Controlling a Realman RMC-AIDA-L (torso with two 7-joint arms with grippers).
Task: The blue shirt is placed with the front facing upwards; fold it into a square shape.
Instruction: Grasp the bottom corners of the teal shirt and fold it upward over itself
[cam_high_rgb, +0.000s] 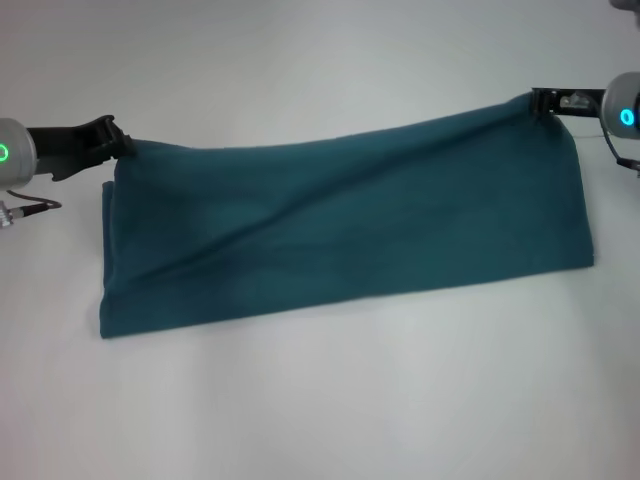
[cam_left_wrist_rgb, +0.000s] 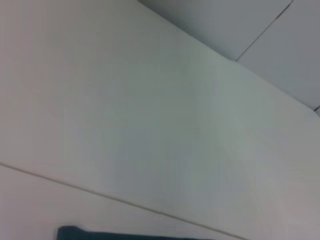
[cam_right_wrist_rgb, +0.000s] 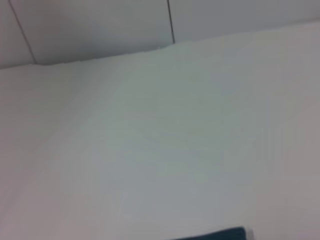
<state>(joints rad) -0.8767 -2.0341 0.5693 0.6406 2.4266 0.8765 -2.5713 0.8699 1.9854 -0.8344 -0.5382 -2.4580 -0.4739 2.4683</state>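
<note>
Head view: blue shirt (cam_high_rgb: 340, 225) lies on white desk (cam_high_rgb: 320, 400) as a long folded band, no print showing. Left gripper (cam_high_rgb: 122, 143) has jaws clamped on far left corner; right gripper (cam_high_rgb: 540, 100) has jaws clamped on far right corner, held about as high. Top edge stretched btwn them, prob. to keep the fold straight and flat.

Left wrist view: mostly bare desk; sliver of shirt at frame edge.

Right wrist view: same, w/ small shirt corner visible.
</note>
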